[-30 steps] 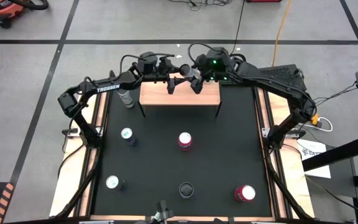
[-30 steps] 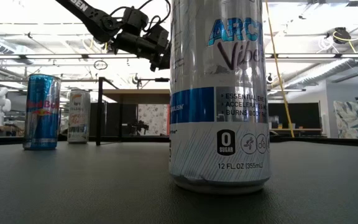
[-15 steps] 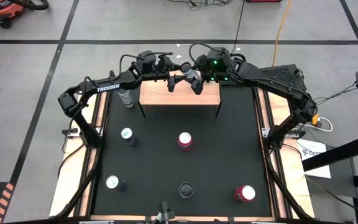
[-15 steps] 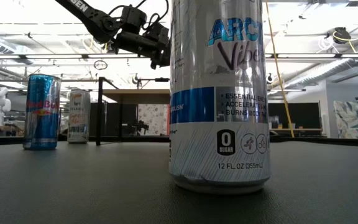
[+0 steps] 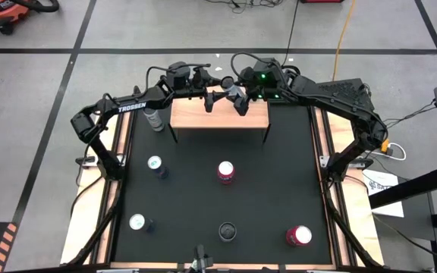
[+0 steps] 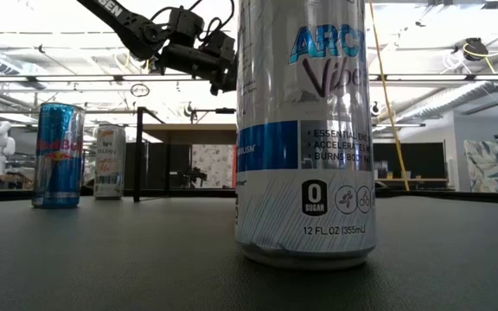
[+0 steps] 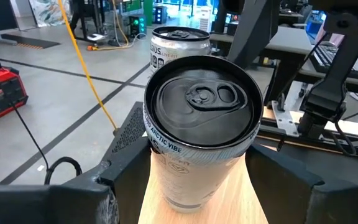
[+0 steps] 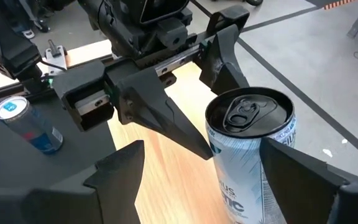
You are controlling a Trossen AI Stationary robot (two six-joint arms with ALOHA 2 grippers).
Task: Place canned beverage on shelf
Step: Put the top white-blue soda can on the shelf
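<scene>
The left gripper (image 7: 201,169) hangs over the far end of the table (image 5: 271,189), above the shelf (image 5: 218,119), with its fingers (image 7: 126,168) pressed on both sides of a white-and-blue can (image 7: 201,106), grasping it upright. Light wood shows beneath the can; in the low view the arm sits well above the shelf top, but the can stands on it. The right gripper (image 8: 207,171) faces it from the right with its fingers (image 8: 297,180) spread: one lies against the can's side, the other stands well apart. Other cans (image 5: 225,171) stand on the near table.
</scene>
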